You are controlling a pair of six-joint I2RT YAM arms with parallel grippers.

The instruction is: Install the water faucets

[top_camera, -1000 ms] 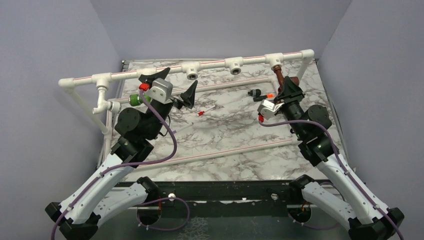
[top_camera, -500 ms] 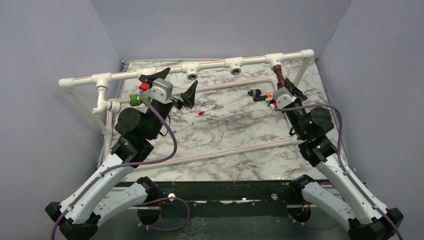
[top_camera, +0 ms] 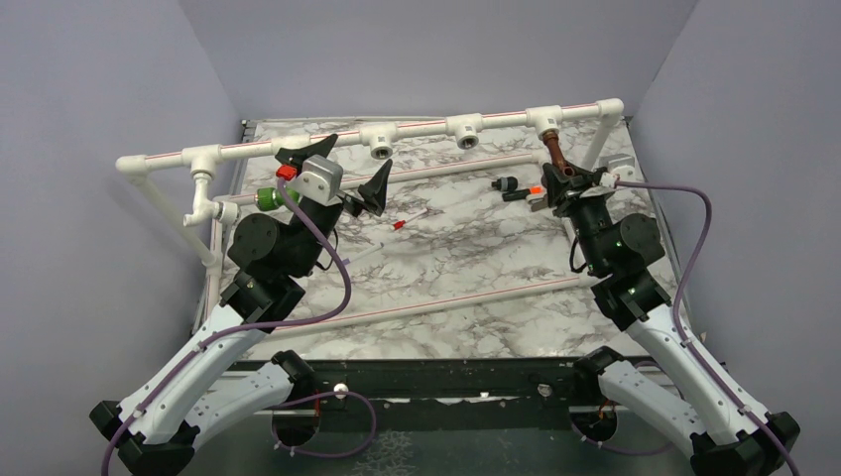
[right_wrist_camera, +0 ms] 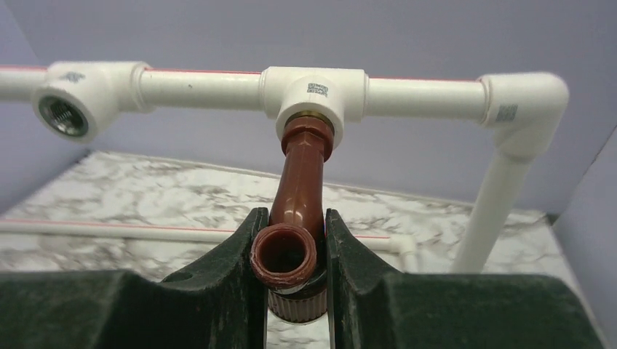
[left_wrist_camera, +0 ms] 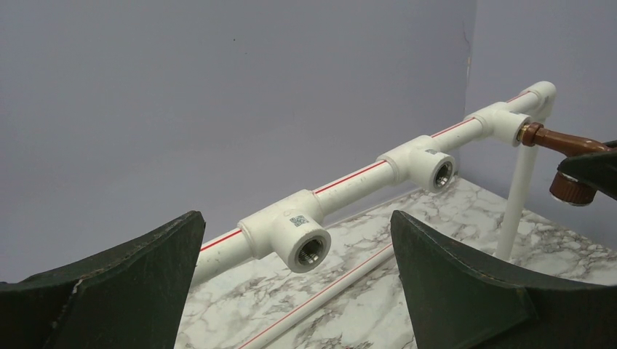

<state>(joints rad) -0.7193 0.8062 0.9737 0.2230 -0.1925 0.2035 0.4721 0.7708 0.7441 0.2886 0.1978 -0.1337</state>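
The copper-coloured faucet [top_camera: 553,154] hangs with its stem in the rightmost T-fitting [right_wrist_camera: 314,91] of the white pipe frame. My right gripper [top_camera: 573,180] is shut on its lower body. In the right wrist view the fingers [right_wrist_camera: 240,254] clamp both sides just behind the round spout mouth of the faucet [right_wrist_camera: 300,182]. The green faucet [top_camera: 266,197] sits at the far left against a white elbow [top_camera: 223,210]. My left gripper [top_camera: 342,169] stands wide open and holds nothing, facing an open T-fitting [left_wrist_camera: 302,243] on the top pipe.
A second open T-fitting [top_camera: 466,137] lies further right on the top pipe. A small black piece with an orange tip [top_camera: 518,186] and a thin red-tipped stick [top_camera: 405,222] lie on the marble table [top_camera: 446,278]. Low white rails [top_camera: 456,297] cross the table.
My right wrist has rolled around while shut on the copper faucet, swinging its camera housing and purple cable from the left to the right side. The left arm has stayed still.
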